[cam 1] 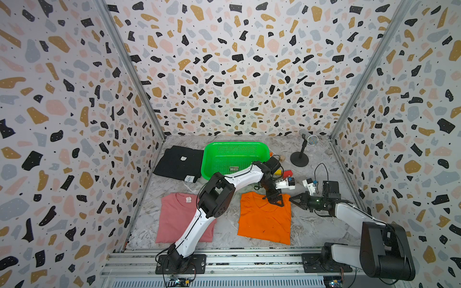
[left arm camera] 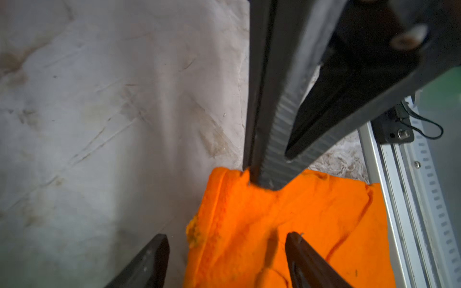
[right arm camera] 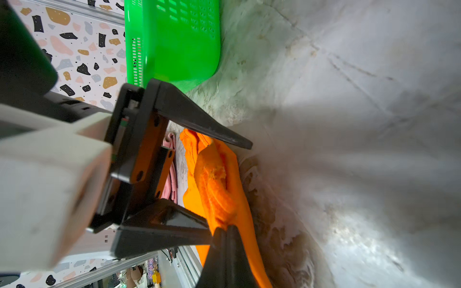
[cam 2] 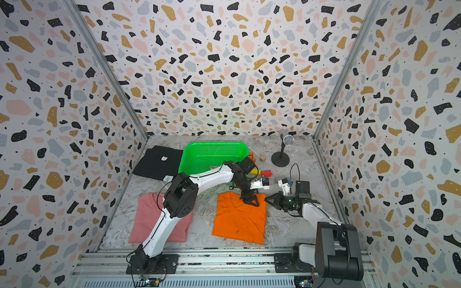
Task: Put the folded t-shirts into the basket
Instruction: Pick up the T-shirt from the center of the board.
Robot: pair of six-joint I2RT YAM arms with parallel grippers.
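A hand-drawn mark resembling a 4 is carried on a white tag at the near corner of the black t-shirt. Print on the neck label of the pink t-shirt and on a sticker inside the green basket is too small to be read. All three shirts are seen lying on the marbled table, outside the basket. Only in the wrist views is the grip disclosed: the left gripper is held with jaws apart astride the far edge of the orange t-shirt, while the right gripper, fingers pressed together, is set against the same bunched edge.
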